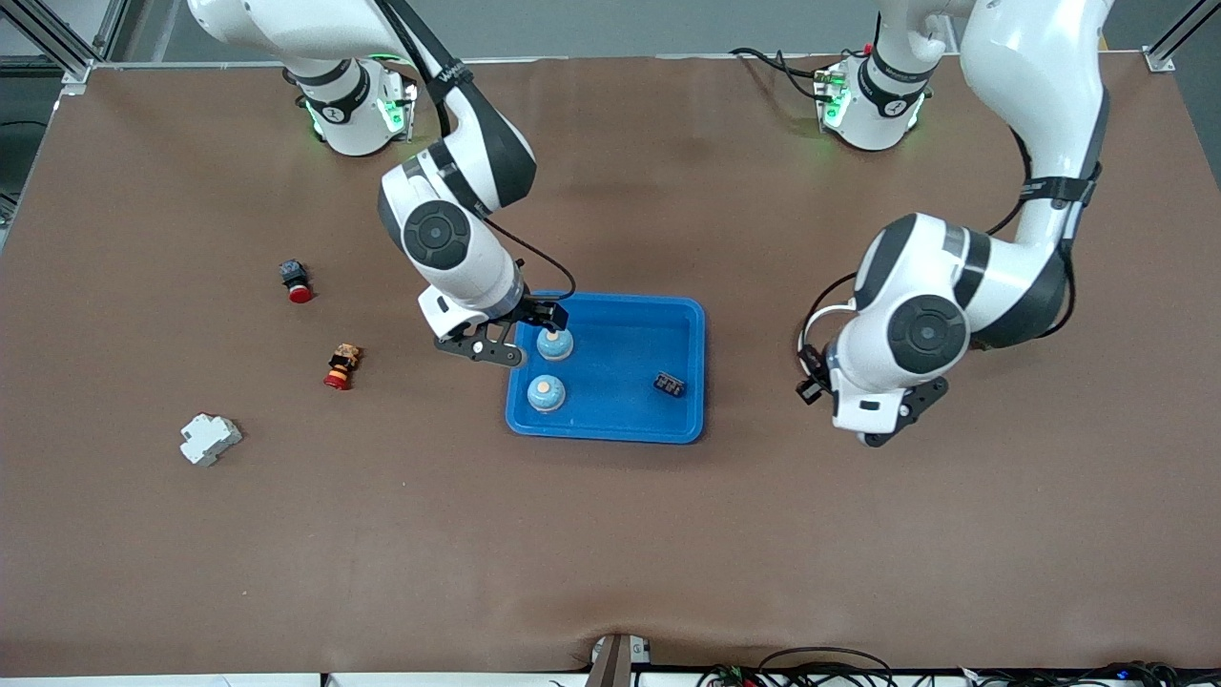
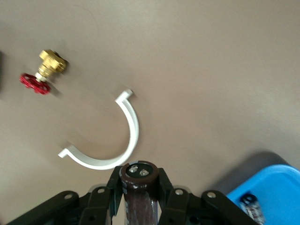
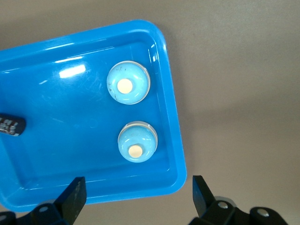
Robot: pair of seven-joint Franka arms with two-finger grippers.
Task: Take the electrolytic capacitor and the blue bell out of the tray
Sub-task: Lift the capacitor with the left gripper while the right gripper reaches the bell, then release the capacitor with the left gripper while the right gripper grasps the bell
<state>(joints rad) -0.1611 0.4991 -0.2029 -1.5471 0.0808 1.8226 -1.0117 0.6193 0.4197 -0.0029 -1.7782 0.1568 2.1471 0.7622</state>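
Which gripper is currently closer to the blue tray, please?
Right. The right gripper hangs open over the blue tray rim by two bells. The left gripper, shut on a capacitor, is beside the tray.

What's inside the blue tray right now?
Inside the blue tray sit two blue bells at the right arm's end and one small black capacitor toward the left arm's end. The open right gripper partly covers the tray's edge there, so anything beneath it is hidden.
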